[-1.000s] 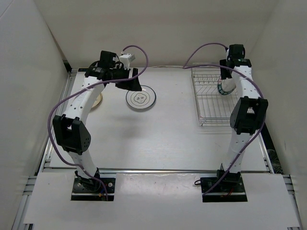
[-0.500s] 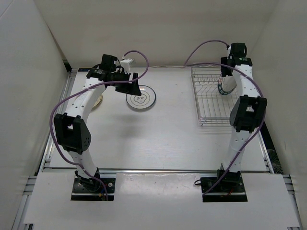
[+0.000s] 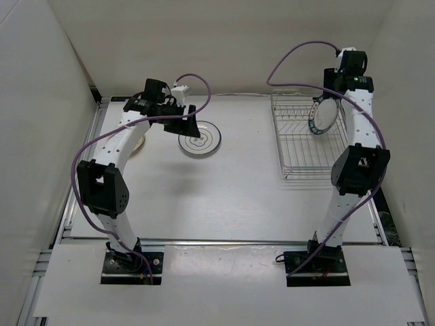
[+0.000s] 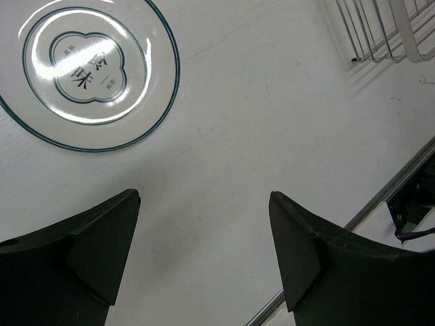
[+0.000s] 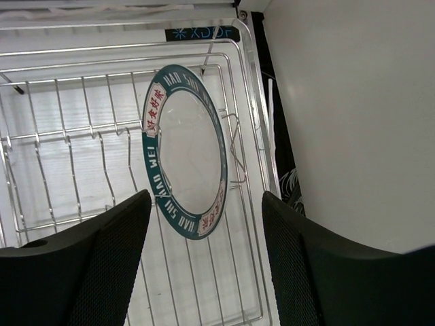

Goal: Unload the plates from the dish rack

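Plate with teal lettered rim (image 5: 183,153): on edge in the dish rack (image 3: 299,149), toward its right side. Right gripper (image 5: 205,197): poised above it, fingers spread wide, clear of the rim, holding nothing. Left gripper (image 4: 204,197): even wider apart and empty, over the table (image 4: 272,102), beside a green-ringed plate (image 4: 88,68) lying flat.

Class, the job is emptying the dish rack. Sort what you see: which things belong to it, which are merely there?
Belong: dish rack; teal-rimmed plate standing in it; ringed plate flat on the table; cream plate beside the left arm.
Merely there: purple cables; metal rail along the table's near edge.
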